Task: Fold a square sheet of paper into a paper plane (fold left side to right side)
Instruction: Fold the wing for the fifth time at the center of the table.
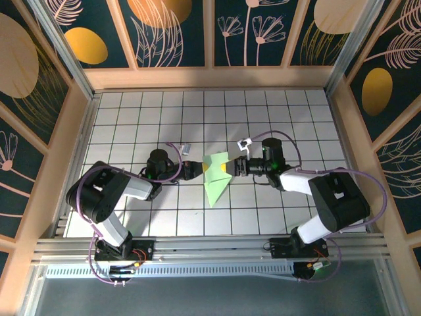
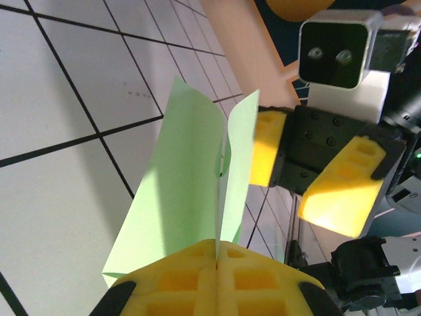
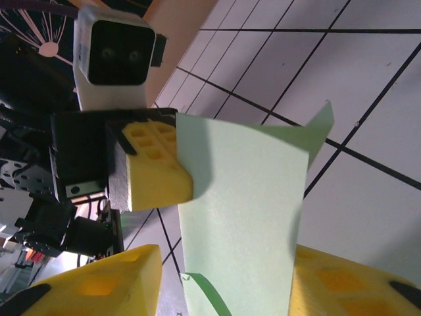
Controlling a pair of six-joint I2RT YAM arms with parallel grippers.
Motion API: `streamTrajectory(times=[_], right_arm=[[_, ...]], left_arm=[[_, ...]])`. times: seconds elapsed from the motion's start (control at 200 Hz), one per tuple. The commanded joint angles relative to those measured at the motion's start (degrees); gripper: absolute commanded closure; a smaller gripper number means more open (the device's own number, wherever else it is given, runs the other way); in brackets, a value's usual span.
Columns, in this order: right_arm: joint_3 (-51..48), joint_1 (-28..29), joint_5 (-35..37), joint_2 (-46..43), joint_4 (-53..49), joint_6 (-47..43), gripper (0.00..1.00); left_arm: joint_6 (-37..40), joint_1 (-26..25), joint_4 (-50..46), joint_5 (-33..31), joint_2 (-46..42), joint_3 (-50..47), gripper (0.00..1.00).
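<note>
Pinching creased light-green paper sheet (image 2: 184, 184) in left tool (image 2: 217, 255), right tool (image 3: 223, 280) half-open astride; we judge folding midway.

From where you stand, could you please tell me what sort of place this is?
Probably a robot test booth, not a home: a white gridded tabletop, wooden walls with painted floral panels, and an aluminium rail carrying the left arm and right arm.
</note>
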Motion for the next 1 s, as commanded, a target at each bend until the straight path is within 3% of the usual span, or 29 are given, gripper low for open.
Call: streamTrajectory(times=[0.0, 0.235, 0.375, 0.445, 0.485, 0.651, 0.781, 0.991], right_arm=[[2.7, -0.3, 2.0, -0.1, -3.6, -2.1, 0.58], [5.2, -0.3, 4.9, 2.4, -5.8, -2.5, 0.68], [6.0, -0.4, 6.6, 2.8, -7.1, -2.8, 0.86], [6.4, -0.3, 7.6, 3.2, -8.4, -2.7, 0.99], [6.7, -0.4, 8.2, 3.5, -9.2, -2.5, 1.0], [8.9, -0.4, 10.9, 5.6, -15.3, 1.1, 1.0], [11.1, -0.5, 14.3, 6.7, -21.6, 5.3, 1.0], [14.4, -0.7, 14.7, 8.9, -27.0, 10.0, 1.0]], left_arm=[[1.0, 0.2, 1.3, 1.1, 0.8, 0.9, 1.0], [1.2, 0.2, 1.9, 1.4, 0.8, 0.0, 1.0], [2.0, 0.2, 0.8, 1.1, 2.3, -0.2, 1.0], [3.0, 0.2, -0.9, -0.3, 1.7, -0.3, 0.9], [3.9, 0.3, -2.4, -1.2, 1.5, -0.4, 0.81], [10.4, 0.3, -15.7, -9.5, -6.3, 0.6, 0.56], [18.5, -1.6, -32.0, -19.9, -13.3, 3.5, 0.52], [24.4, -11.8, -49.7, -34.9, -17.6, 10.0, 0.52]])
